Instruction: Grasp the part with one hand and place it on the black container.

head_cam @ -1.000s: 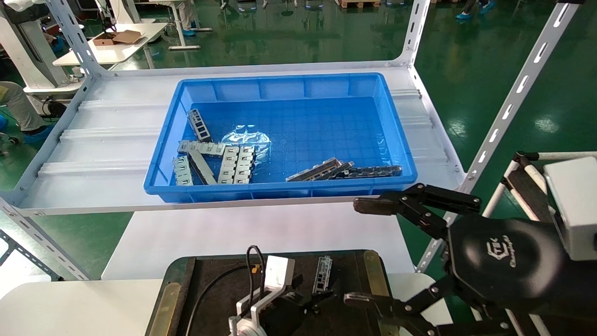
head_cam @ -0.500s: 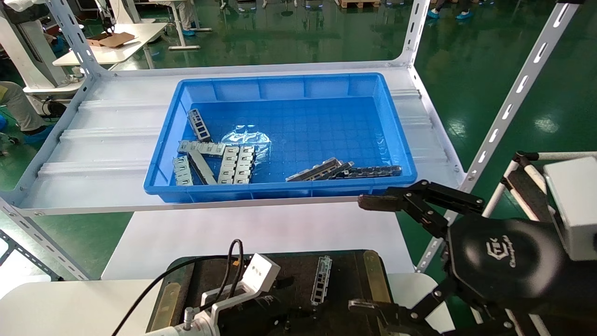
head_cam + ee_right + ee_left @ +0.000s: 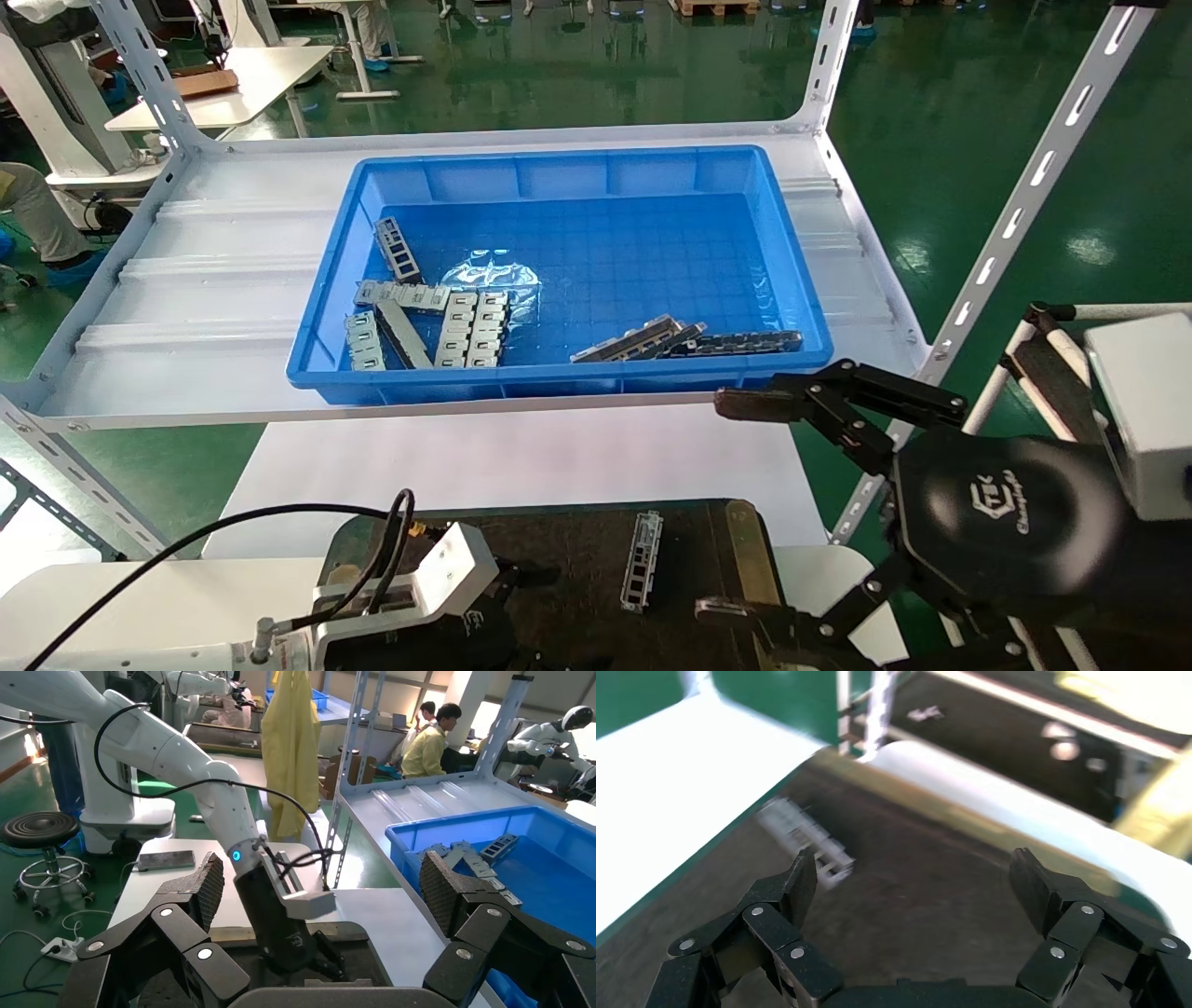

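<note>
Looks like a factory floor or robot test workshop. Glossy green floor (image 3: 978,140), slotted steel shelving (image 3: 1024,200), a blue parts bin (image 3: 559,177), and workers in yellow jackets (image 3: 432,741) near other robots.

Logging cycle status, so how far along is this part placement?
Placement looks done: the part lies flat on the black container, apart from both grippers. In hand: nothing; the left gripper is open beside it, the right gripper open and idle. Left: more parts sit in the blue bin.
</note>
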`<state>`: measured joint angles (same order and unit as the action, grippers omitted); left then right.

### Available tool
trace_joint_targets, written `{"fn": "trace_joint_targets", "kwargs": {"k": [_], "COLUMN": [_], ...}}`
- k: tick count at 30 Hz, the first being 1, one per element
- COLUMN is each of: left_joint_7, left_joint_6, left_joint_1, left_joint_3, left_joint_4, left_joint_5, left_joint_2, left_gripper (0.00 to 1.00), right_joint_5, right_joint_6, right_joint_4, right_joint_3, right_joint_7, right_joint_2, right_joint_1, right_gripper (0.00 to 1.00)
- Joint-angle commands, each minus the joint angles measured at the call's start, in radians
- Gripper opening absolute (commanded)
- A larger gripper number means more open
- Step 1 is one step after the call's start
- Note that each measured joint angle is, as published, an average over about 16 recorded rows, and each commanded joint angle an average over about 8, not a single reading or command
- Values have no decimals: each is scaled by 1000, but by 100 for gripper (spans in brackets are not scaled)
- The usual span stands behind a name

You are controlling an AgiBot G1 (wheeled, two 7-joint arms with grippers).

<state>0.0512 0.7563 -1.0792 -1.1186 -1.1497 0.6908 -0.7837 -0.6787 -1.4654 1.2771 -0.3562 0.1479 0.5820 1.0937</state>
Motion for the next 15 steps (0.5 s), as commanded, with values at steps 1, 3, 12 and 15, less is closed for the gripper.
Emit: {"fn": "trace_joint_targets", "kwargs": {"k": [1,3,12,15], "left_joint_7": [-62,-112,-197,-200], "left_joint_6": [87,181,469,494], "left_joint_1": [4,1,-52,-62], "left_joint_3": [32,47,57,57], "left_joint_4": [22,59,210,228], "left_joint_5": [-32,-54,-79,-78], "left_joint_2": [12,17,28,28], "left_gripper": [100,100,100,100], "right_joint_5": [0,0,0,0], "right_joint_6": [0,0,0,0], "right_joint_4": [0,0,0,0], "right_joint_3": [0,0,0,0], "right_joint_7": [0,0,0,0], "right_joint_2": [0,0,0,0], "right_joint_1": [0,0,0,0], "right_gripper": [100,100,100,100]}}
